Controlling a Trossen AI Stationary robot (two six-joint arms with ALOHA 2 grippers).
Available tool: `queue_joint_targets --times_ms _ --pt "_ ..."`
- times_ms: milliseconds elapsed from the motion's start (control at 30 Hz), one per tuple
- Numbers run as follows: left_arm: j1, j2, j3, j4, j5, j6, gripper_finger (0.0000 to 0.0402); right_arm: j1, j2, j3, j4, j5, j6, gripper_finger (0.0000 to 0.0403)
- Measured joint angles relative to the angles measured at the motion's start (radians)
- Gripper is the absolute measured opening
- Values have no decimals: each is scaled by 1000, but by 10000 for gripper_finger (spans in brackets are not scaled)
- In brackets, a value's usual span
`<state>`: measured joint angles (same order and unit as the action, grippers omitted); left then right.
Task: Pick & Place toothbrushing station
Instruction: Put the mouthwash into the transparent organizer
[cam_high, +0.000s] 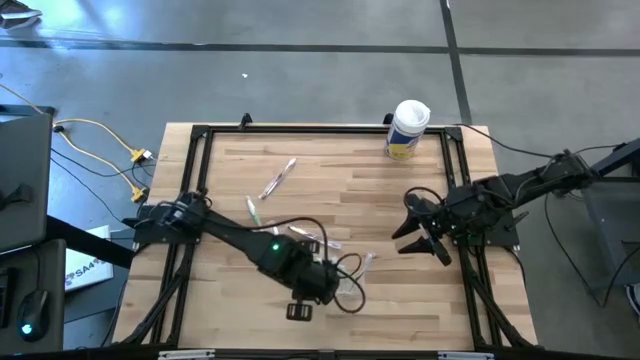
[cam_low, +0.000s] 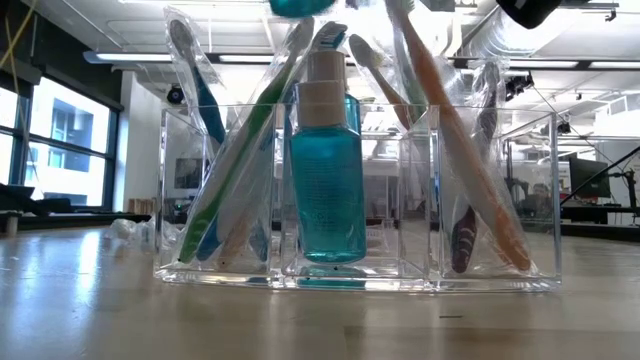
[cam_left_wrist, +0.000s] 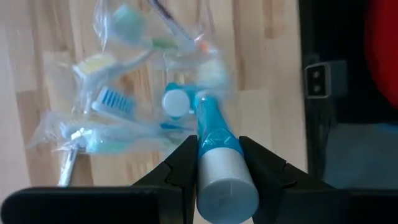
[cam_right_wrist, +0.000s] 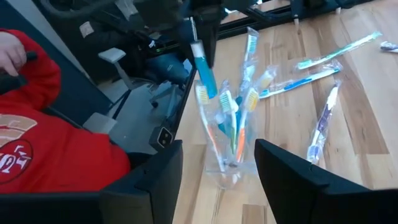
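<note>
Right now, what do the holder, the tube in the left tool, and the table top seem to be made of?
Holder: clear, glossy hard plastic, probably acrylic; the room shows through its walls.
Teal tube: smooth plastic, apparently, with a matte silver cap; left tool closed on it.
Table top: pale wood strips, visible seams and grain.

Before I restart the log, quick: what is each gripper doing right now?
Left gripper: shut on the teal tube, above the clear holder.
Right gripper: open, holding nothing.
</note>
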<state>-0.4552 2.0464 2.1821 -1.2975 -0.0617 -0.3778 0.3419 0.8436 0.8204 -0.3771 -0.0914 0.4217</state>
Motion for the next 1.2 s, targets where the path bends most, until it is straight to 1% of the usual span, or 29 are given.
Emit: queue_joint_targets --times_ms 200,333,567,667,733,1000,1200 --pt "23 17 -1 2 51 14 92 54 0 0 0 58 -1 193" --pt "24 29 1 26 64 21 92 78 0 0 0 87 -1 193" --pt "33 63 -2 41 101 76 92 99 0 0 1 100 2 193" --pt "49 75 1 50 101 95 92 99 0 0 10 118 3 193" --pt "60 80 -2 31 95 97 92 99 0 0 9 119 3 193" --pt "90 79 -1 41 76 94 92 99 0 0 8 119 1 193" --pt "91 79 -1 42 79 95 92 99 0 0 8 115 1 193"
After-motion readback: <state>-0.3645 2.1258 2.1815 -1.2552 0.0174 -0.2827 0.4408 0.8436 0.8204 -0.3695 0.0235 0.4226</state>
